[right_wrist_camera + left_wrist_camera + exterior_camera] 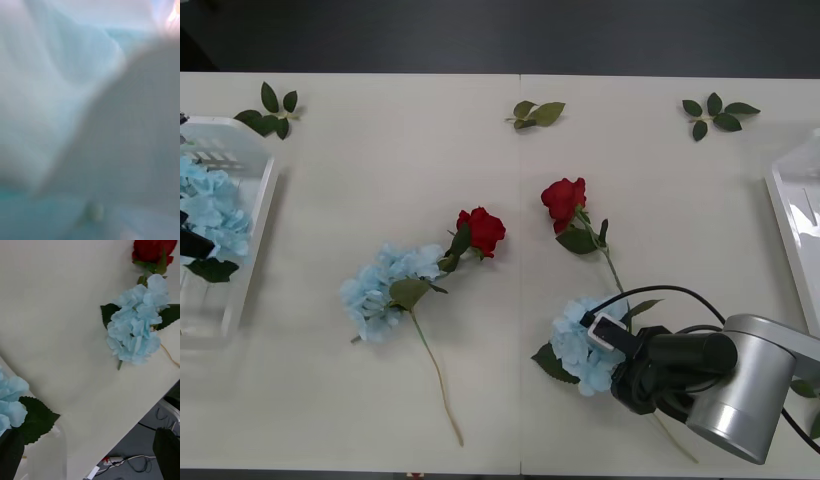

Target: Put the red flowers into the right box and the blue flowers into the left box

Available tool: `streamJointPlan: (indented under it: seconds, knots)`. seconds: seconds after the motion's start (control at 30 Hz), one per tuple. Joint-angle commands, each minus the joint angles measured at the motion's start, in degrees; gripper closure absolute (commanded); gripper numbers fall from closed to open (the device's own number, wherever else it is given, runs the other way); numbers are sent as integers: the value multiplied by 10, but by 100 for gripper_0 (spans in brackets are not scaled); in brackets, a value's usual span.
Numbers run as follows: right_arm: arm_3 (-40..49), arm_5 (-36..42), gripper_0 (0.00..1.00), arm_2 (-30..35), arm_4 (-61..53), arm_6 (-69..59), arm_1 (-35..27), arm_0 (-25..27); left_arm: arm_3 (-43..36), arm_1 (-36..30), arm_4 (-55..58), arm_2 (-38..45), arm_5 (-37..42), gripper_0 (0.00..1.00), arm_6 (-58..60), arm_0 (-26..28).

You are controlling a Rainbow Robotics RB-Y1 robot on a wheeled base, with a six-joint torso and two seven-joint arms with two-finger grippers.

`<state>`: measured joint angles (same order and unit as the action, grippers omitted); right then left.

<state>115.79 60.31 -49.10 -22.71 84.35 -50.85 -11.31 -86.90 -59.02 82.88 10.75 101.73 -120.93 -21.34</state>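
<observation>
The white table [380, 400] stretches wide, with the left box [258, 215] at its left edge and the right box [792, 225] at its right edge. In the left box lie blue flowers [210, 205]. Above that box the left gripper [90, 450] hangs with its black fingers [168, 450] spread wide apart and nothing between them. The right arm reaches low over the near right of the table, its right gripper [598, 345] pressed into a blue hydrangea [572, 345]; whether it is clamped I cannot tell. Another blue hydrangea [385, 290] lies mid-table, touching a red rose [482, 230]. A second red rose [564, 198] lies just right of it. Three leaf sprigs [718, 112] sit along the far edge.
</observation>
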Motion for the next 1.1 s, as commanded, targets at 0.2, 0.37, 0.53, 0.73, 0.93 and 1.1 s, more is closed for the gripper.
streamJointPlan:
  seconds: [0.2, 0.37, 0.53, 0.73, 0.93, 1.1]
  knots:
    - [5, -2, 81, -2, 2, -16, 0, 2, -109, 56, 2, 9, 47, 0, 158, 5]
    - [-3, -8, 93, -4, 3, -14, 0, 2, -219, 99, -37, 9, 47, 0, 279, 31]
    - [-5, -9, 100, -5, 4, -13, -1, 2, -335, 149, -96, 7, 47, 0, 388, 67]
    - [-4, -40, 100, -3, -24, -16, -17, -2, -419, 188, -156, -31, 47, 0, 519, 97]
    - [-3, -112, 100, 35, -149, -11, -51, -4, -491, 206, -226, -92, 29, 0, 645, 132]
    - [5, -170, 100, 68, -269, 1, -74, -6, -520, 205, -288, -159, 8, 0, 725, 144]
